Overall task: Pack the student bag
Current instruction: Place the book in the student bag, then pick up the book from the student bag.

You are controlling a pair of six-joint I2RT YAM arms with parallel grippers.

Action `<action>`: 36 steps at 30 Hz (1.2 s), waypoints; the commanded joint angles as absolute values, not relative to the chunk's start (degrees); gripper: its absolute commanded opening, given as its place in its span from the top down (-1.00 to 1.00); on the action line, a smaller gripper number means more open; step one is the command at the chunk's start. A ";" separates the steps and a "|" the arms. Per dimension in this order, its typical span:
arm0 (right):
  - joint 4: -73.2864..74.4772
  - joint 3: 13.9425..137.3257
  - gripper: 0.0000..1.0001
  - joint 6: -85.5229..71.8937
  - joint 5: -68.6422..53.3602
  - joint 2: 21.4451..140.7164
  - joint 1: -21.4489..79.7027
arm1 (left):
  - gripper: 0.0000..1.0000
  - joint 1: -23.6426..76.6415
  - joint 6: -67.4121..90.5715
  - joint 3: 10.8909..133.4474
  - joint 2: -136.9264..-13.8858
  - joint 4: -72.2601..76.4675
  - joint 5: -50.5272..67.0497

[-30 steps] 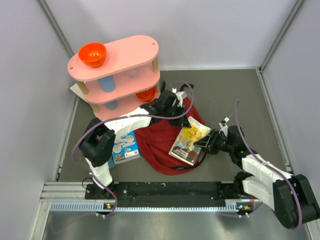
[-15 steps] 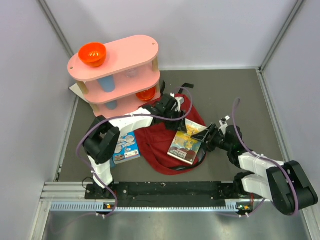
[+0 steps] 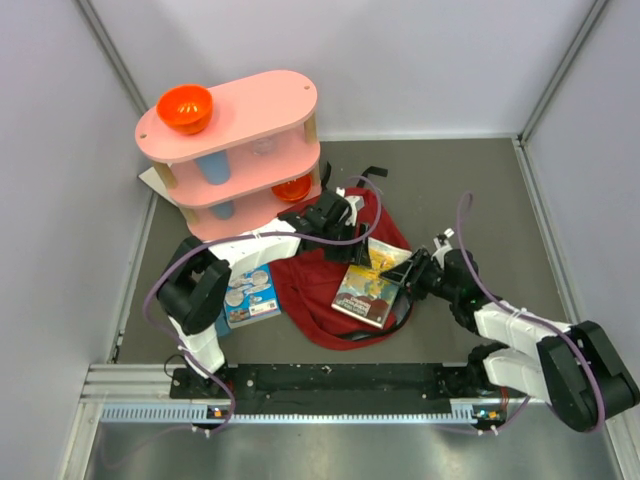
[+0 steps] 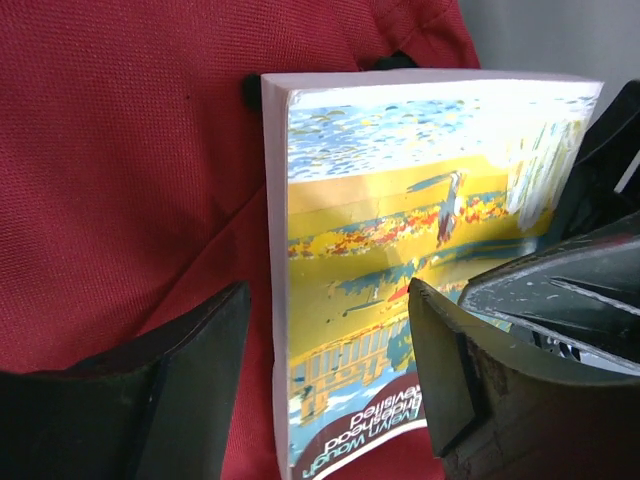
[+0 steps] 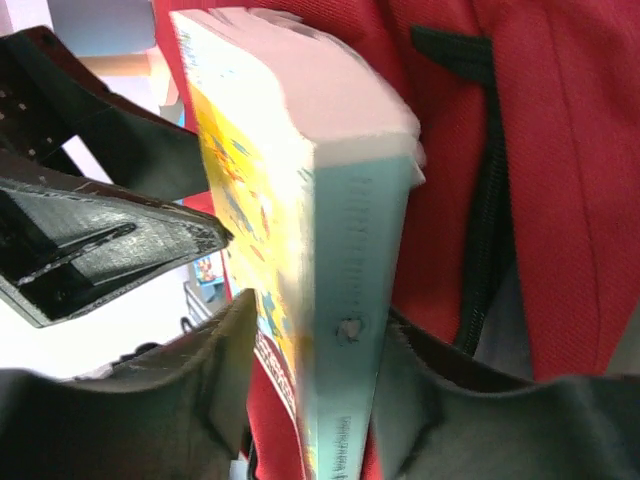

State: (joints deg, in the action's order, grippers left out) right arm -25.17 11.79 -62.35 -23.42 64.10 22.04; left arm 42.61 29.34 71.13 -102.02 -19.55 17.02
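Student bag (image 3: 310, 288): large dark red fabric backpack lying flat in the middle of the dark grey table (image 3: 470, 190), between the two grippers; a black zip and black straps show along its edges.
Right gripper (image 3: 408, 278) (image 5: 318, 325): clamped on the right edge of a paperback book; in the right wrist view one finger presses the yellow cover and the other the opposite face, with the pale blue spine between them.
Paperback book with yellow and blue painted cover (image 3: 368, 290) (image 4: 400, 230) (image 5: 260, 130): on the right part of the student bag, its right edge lifted and tilted in the grip, its left edge down on the red fabric (image 4: 130, 150).
Left gripper (image 3: 340, 222) (image 4: 328, 300): jaws spread apart and gripping nothing, above the far part of the bag, just left of and beyond the book.
Second book, blue and white cover (image 3: 250, 293): flat on the table just left of the bag, partly under the left arm.
Pink three-tier oval shelf (image 3: 250, 105): far left of the bag, near its far edge.
Orange plastic bowl (image 3: 185, 108): on the top tier, left end.
Blue cups (image 3: 212, 167): on the lower tiers.
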 commanded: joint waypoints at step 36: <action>-33.13 19.51 0.12 -57.22 -18.63 70.75 29.79 | -0.26 41.04 29.36 65.83 -100.02 -10.02 27.77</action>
State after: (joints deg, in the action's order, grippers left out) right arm -27.53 16.56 -58.06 -17.41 70.32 28.38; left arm 40.80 30.33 66.30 -102.59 -12.40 24.73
